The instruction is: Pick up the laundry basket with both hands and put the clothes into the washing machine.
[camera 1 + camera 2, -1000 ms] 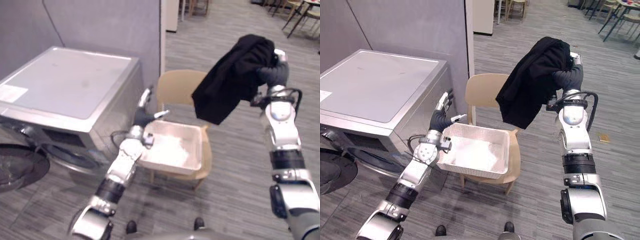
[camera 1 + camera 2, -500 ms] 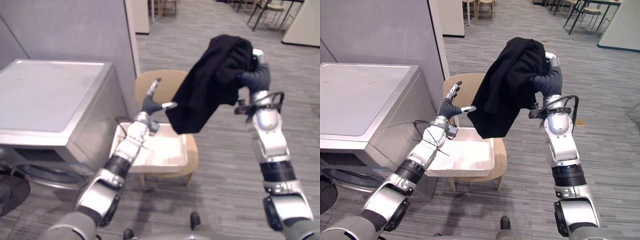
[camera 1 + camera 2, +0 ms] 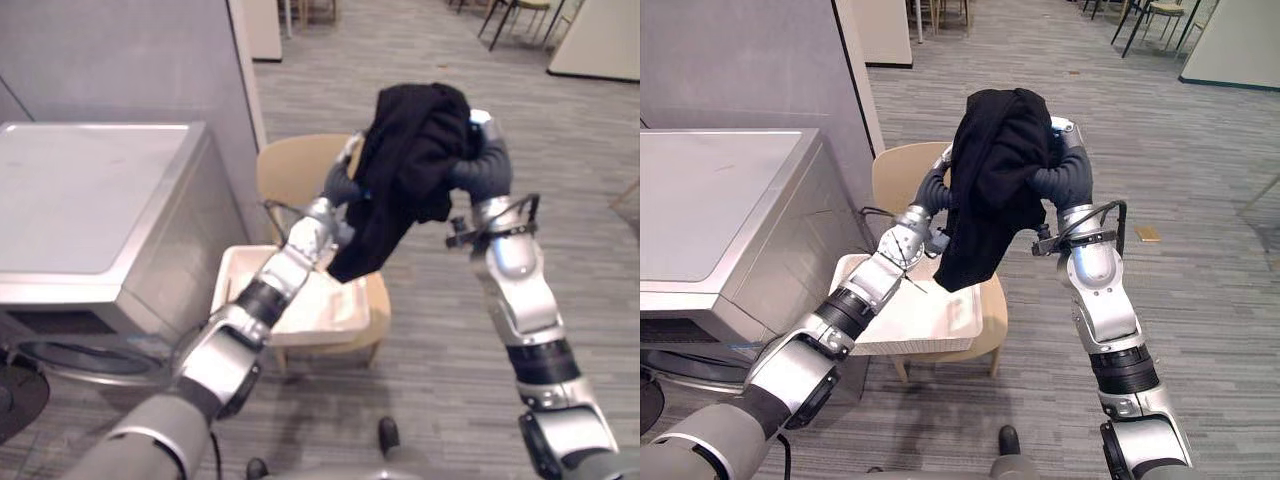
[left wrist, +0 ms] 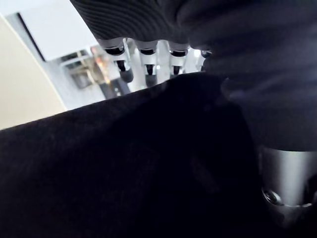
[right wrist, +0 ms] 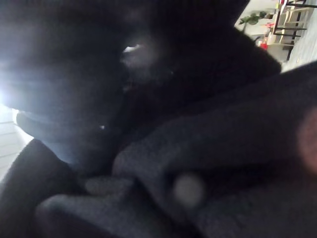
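1. Black garment (image 3: 410, 150): upper centre of frame, draped over my right hand (image 3: 1064, 130). That hand is buried in the cloth, so I cannot tell its grasp.
2. My left hand (image 3: 343, 183): fingers (image 4: 147, 55) straight, laid against the garment's left side.
3. Laundry basket (image 3: 228, 280), white: lower centre, on the tan chair (image 3: 290, 175).
4. Washing machine (image 3: 90, 200): left of frame.

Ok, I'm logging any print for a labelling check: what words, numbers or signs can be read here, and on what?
None can be read: no legible text shows on the washing machine, the black garment, the laundry basket or the chair.
Any print on the machine's front is too small to tell.
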Available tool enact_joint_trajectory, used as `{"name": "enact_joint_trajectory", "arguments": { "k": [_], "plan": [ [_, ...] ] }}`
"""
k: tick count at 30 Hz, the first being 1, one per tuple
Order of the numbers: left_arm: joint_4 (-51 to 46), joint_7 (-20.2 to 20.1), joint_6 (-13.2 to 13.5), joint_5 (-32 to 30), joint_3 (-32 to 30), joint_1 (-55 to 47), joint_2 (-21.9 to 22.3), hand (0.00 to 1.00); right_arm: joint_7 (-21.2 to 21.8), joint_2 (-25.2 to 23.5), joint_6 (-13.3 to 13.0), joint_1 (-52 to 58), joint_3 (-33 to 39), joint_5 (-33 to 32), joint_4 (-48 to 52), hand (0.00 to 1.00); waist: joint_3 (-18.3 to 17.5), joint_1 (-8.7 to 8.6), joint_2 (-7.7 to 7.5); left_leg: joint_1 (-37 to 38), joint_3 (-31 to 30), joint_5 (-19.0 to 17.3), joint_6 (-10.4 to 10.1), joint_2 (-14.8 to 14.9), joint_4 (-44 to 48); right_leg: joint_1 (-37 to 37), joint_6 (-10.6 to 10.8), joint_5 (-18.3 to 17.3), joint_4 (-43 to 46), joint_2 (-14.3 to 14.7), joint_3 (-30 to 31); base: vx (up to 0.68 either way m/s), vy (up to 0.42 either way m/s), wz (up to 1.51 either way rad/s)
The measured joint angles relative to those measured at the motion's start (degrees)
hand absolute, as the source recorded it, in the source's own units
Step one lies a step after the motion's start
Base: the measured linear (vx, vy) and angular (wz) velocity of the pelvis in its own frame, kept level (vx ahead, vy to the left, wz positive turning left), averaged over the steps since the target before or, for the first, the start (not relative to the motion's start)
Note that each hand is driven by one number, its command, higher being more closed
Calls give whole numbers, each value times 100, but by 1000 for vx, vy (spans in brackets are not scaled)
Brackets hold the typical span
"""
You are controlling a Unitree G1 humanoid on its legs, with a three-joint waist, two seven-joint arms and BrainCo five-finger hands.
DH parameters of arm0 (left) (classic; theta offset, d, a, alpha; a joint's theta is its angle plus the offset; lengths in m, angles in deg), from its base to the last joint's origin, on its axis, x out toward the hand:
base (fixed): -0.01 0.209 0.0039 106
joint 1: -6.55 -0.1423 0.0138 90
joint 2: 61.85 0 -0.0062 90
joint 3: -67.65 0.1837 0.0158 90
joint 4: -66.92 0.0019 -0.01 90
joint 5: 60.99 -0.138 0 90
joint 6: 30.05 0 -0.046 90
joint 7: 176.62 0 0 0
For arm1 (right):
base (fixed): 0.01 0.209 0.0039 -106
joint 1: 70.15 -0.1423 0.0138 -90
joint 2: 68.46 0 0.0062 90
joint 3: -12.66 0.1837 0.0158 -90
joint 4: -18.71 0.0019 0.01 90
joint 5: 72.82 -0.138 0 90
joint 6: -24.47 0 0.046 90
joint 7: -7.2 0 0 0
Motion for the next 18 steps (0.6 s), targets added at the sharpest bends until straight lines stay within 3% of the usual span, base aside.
{"name": "enact_joint_trajectory", "arguments": {
  "k": [3, 12, 13, 18],
  "plan": [
    [1, -7, 0, 3, 263, 94, 160, 0, -3, 0, 0, 0, -9, -1, 27, 100, 1, 2, 24, -23, 90, -2, 2, -9, 0, -78, 13, 10, 21, 0, 64, -17, 5, -11],
    [11, -266, 1, 42, 1033, 106, 646, 0, -45, 2, 1, -1, -62, -3, 38, 100, 9, -19, 302, -15, 121, -8, -1, -12, 0, -111, 18, 9, 38, 0, 94, -7, 1, -2],
    [10, -295, 2, 51, 1066, 106, 655, 100, -56, 2, 0, -1, -91, -3, 45, 100, 9, -19, 305, -15, 125, -8, -1, -13, 0, -126, 18, 9, 46, 1, 95, -25, -1, -10],
    [7, -444, 37, 152, 1374, 107, 689, 100, -110, 5, 0, -1, -195, -1, 218, 100, 17, -43, 322, -17, 164, -10, -1, -18, 0, -171, 25, 13, 66, 1, 120, -10, 1, -3]
  ]
}}
